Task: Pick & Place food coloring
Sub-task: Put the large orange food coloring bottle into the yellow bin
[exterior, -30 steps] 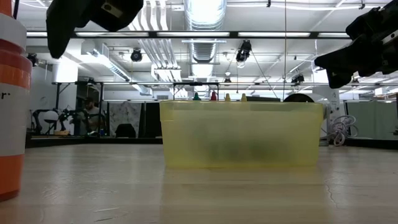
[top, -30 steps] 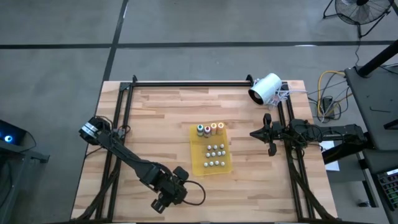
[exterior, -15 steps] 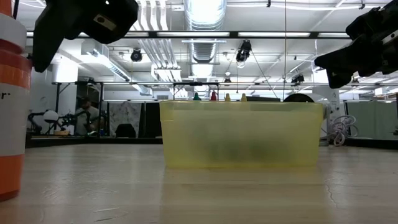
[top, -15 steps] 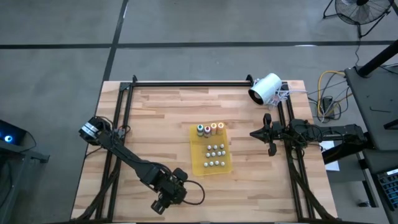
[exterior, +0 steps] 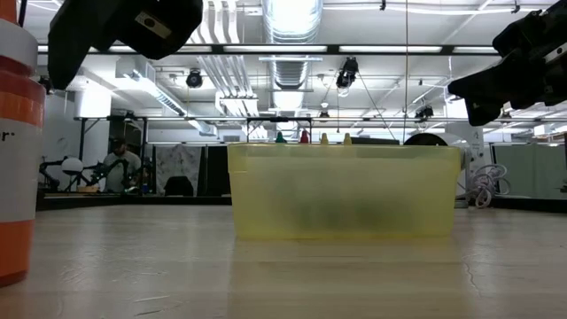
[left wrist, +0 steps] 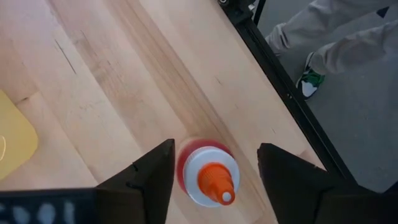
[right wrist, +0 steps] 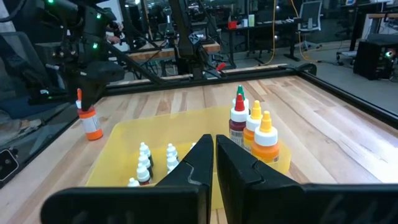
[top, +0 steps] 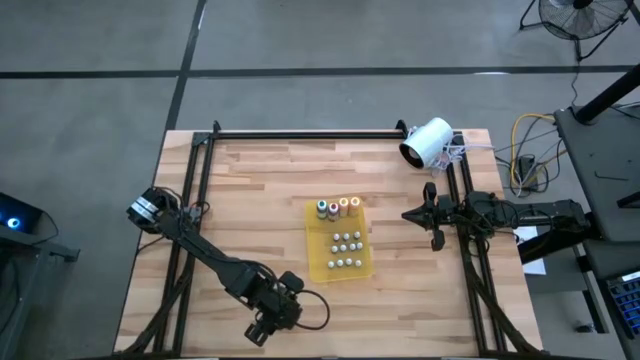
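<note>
An orange-capped food coloring bottle [left wrist: 208,177] stands upright on its base on the wood table, close to the near edge. It shows at the far left of the low view [exterior: 13,151] too. My left gripper [left wrist: 216,148] hangs open over it, slanting down, one finger on each side of the bottle with a gap to each. A yellow tray [top: 340,262] at mid-table holds the other food coloring bottles, with taller coloured-top ones [right wrist: 249,127] at its far end and small whitish ones [top: 346,243] in front of them. My right gripper [top: 432,215] waits shut and level at the right.
A white cylinder-shaped device [top: 427,142] lies at the far right corner. Black frame rails [top: 300,133] run along the table's far, left and right sides. A person's legs and a shoe [left wrist: 311,81] show just beyond the near edge. Bare wood lies left of the tray.
</note>
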Robot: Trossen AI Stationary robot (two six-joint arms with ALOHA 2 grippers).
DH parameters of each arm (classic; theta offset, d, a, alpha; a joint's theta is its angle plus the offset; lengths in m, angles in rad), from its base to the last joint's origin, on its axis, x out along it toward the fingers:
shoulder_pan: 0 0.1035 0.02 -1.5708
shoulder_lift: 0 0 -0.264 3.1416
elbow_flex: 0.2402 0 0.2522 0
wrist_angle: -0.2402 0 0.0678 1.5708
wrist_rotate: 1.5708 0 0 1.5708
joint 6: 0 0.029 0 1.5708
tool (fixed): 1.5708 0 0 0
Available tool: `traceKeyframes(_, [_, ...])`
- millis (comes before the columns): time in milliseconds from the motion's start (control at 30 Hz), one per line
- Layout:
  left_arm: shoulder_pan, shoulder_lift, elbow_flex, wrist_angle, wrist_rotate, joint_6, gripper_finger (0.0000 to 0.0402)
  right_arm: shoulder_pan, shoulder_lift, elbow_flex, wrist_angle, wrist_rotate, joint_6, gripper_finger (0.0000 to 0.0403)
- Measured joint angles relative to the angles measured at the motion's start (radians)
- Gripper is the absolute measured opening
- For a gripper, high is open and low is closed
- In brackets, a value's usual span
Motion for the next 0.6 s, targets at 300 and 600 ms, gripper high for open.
traceKeyframes(300, [0.001, 0.000, -0.002, -0.004, -0.003, 0.001, 0.0099, 0.000, 0.000, 0.000, 0.000, 0.000, 0.000, 0.0013])
traceKeyframes(600, [0.007, 0.000, 0.007, -0.035, -0.001, 0.002, 0.0092, 0.000, 0.000, 0.000, 0.000, 0.000, 0.000, 0.0013])
